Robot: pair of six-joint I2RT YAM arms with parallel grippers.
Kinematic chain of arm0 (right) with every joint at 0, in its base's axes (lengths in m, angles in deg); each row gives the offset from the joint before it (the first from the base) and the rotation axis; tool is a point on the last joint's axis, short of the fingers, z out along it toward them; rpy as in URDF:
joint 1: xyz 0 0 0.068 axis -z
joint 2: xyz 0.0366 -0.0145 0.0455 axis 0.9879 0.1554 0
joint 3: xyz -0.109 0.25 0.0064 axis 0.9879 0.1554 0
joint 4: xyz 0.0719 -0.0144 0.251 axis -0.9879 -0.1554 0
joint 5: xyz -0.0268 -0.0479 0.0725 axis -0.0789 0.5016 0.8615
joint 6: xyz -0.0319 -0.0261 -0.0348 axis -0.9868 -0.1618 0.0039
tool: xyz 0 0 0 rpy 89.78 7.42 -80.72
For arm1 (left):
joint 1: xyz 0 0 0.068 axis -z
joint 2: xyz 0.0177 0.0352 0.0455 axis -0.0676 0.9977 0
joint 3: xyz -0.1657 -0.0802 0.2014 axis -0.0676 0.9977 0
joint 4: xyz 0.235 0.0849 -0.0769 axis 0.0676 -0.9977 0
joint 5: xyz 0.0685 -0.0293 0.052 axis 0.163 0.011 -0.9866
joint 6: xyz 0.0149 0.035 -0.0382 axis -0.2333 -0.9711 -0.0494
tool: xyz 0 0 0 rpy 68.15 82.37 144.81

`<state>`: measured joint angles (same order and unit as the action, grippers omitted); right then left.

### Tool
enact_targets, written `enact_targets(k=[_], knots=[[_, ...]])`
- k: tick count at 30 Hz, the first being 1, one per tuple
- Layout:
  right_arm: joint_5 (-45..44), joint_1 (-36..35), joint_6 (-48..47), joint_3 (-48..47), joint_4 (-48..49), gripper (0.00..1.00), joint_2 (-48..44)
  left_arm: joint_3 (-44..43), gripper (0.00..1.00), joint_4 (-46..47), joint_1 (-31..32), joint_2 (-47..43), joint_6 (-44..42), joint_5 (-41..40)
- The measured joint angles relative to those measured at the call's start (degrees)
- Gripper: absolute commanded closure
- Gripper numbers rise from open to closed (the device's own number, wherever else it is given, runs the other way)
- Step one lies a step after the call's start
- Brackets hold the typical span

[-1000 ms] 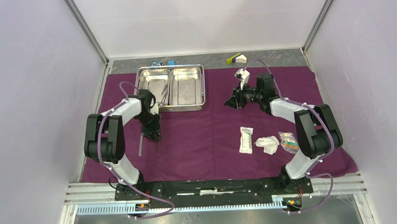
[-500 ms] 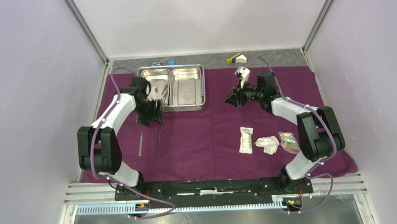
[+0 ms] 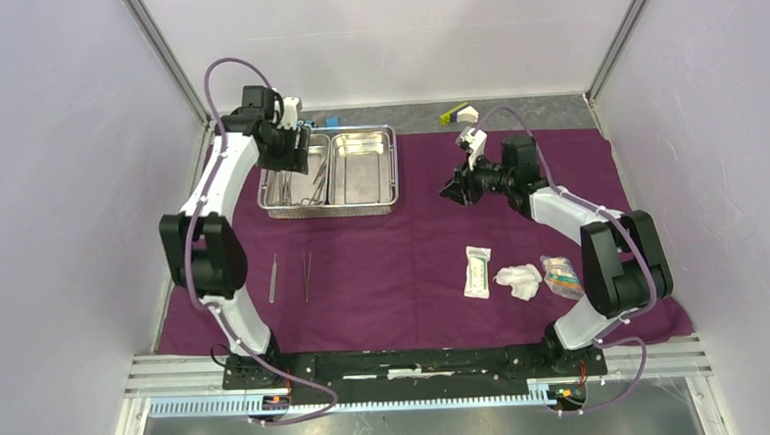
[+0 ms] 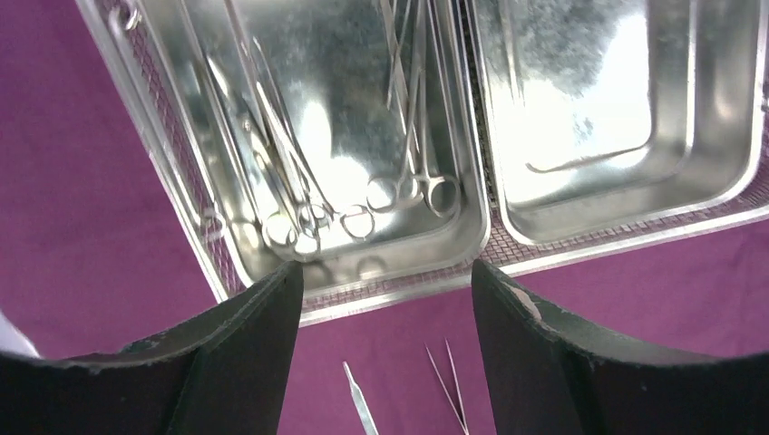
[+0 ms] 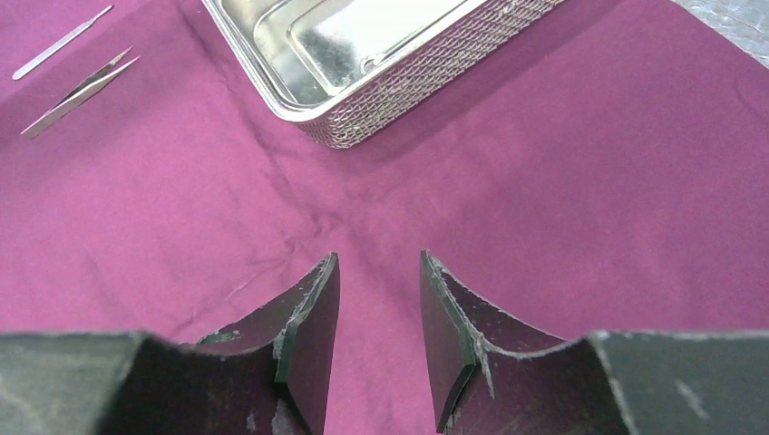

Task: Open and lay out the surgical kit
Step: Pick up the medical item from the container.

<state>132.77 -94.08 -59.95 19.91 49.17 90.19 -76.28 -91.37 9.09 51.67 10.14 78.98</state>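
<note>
The dark purple cloth (image 3: 402, 256) lies spread over the table. On its back left stands the steel tray (image 3: 332, 212). Ring-handled forceps (image 4: 399, 192) lie in the tray's left compartment, and the right one is empty. My left gripper (image 3: 290, 155) hangs open and empty above the left compartment. Tweezers (image 3: 306, 277) and a slim flat tool (image 3: 273, 278) lie on the cloth in front of the tray. My right gripper (image 3: 451, 193) hovers open over bare cloth (image 5: 544, 181), right of the tray (image 5: 408, 100).
A white packet (image 3: 478, 271), white gauze (image 3: 518, 280) and a small clear packet (image 3: 560, 274) lie in a row on the cloth's right front. Behind the cloth sit a small blue block (image 3: 331, 122) and a yellow-green and white piece (image 3: 458, 113). Walls close in both sides.
My left gripper opened wider, then rose and swung back over the tray's left compartment. The right arm barely shifted.
</note>
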Motion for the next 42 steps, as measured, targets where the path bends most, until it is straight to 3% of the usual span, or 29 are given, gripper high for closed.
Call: enact_targets(k=[6,15,26,37,39,42], knots=[[0.02,1.64,-1.09,0.0,-0.94,0.56,-0.04,-5.49,0.29,0.33,-0.63,12.24,-1.7,-0.52],[0.68,4.22,-1.44,-0.04,-1.18,0.57,0.28,-12.79,0.36,0.52,-2.93,23.65,-2.05,-3.15],[2.49,4.85,-1.38,-0.33,-1.4,0.58,3.39,-14.88,0.45,1.99,-3.65,27.19,-2.05,-6.73],[4.59,6.43,-0.83,-0.33,-1.36,0.59,3.41,-15.74,0.62,2.82,-3.82,29.7,-1.99,-6.51],[4.87,6.67,-0.68,-0.33,-1.31,0.59,3.5,-15.76,0.63,2.84,-3.89,29.7,-1.99,-6.4],[5.4,6.95,-0.31,-0.33,-1.2,0.59,3.87,-15.78,0.54,2.84,-3.98,29.73,-1.99,-6.32]])
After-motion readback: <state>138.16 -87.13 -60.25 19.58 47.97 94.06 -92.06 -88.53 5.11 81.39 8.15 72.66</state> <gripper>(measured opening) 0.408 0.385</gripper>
